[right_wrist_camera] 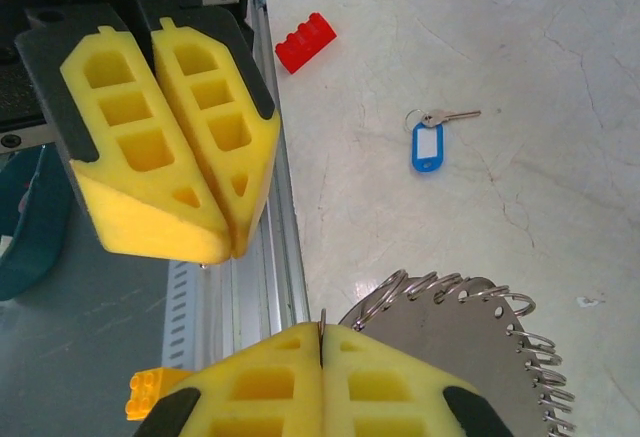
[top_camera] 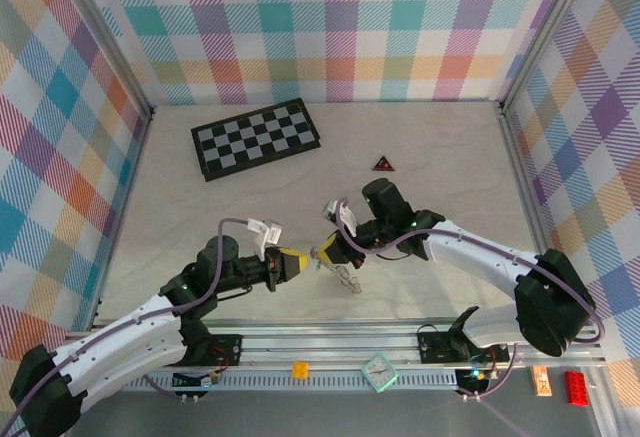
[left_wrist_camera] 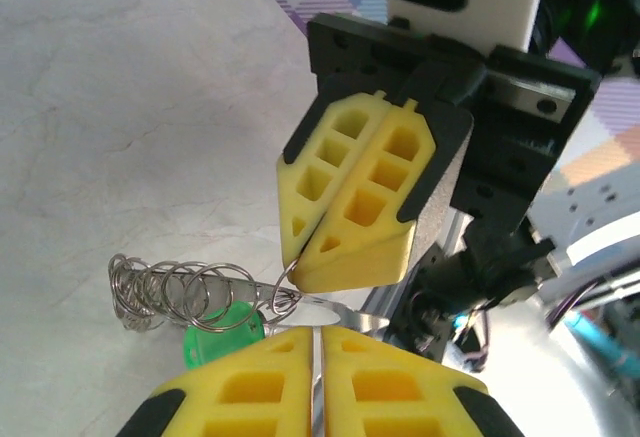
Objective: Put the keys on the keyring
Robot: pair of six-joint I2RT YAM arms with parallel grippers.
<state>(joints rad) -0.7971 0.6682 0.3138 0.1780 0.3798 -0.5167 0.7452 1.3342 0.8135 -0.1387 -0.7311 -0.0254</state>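
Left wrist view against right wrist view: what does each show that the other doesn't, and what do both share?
Left wrist: the green key beside the keyring. Right wrist: the blue key apart on the table, a red block, an orange brick. Both: the keyring, the left gripper and right gripper facing each other, jaws shut, the right's pinching one ring.

My left gripper [top_camera: 296, 263] and right gripper [top_camera: 322, 253] meet tip to tip.
The keyring [top_camera: 345, 277] sits between them; checkerboard [top_camera: 255, 137] behind-left, triangle [top_camera: 383, 164] behind-right.

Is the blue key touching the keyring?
Apart. The right wrist view shows bare table between the blue key and the keyring.
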